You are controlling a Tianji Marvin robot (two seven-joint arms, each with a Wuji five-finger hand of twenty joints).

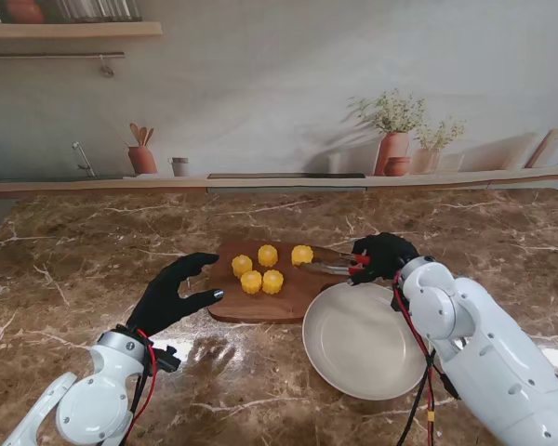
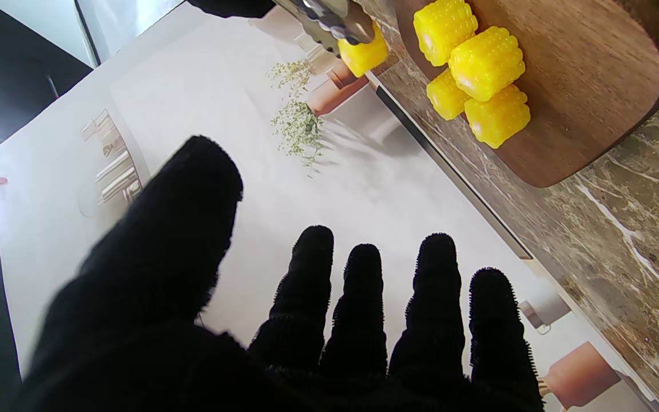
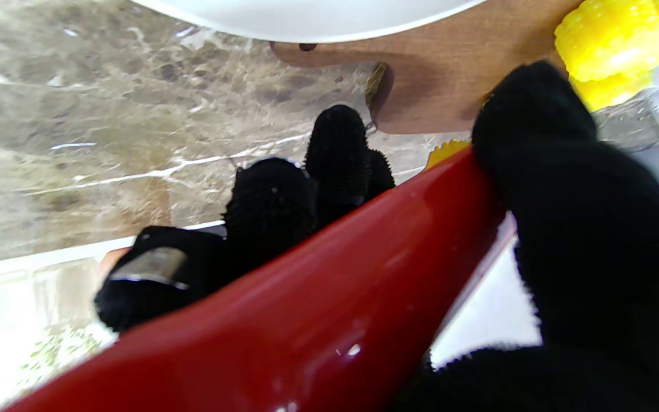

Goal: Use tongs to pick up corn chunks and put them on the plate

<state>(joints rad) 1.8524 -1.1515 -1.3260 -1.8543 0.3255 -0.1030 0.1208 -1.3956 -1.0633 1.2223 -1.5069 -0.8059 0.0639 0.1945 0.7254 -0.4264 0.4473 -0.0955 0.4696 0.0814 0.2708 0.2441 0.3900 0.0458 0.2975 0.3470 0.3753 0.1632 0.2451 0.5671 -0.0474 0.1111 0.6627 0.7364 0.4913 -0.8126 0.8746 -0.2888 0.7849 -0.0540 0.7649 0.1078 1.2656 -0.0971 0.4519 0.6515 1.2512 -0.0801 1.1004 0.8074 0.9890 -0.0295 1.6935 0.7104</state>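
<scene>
Right hand [image 1: 383,256] fingers wrap tongs [image 1: 330,267]; left hand [image 1: 174,295] fingers spread, empty; five corn chunks [image 1: 251,282], probably; one plate [image 1: 362,341].

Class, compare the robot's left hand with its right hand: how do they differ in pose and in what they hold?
1. The left hand holds nothing; the right hand is closed on the red-handled tongs.
2. The left hand's fingers are spread apart; the right hand's are curled.
3. The left hand is beside the board's left edge; the right is at its right end, by the plate.
Both wear black gloves.
</scene>
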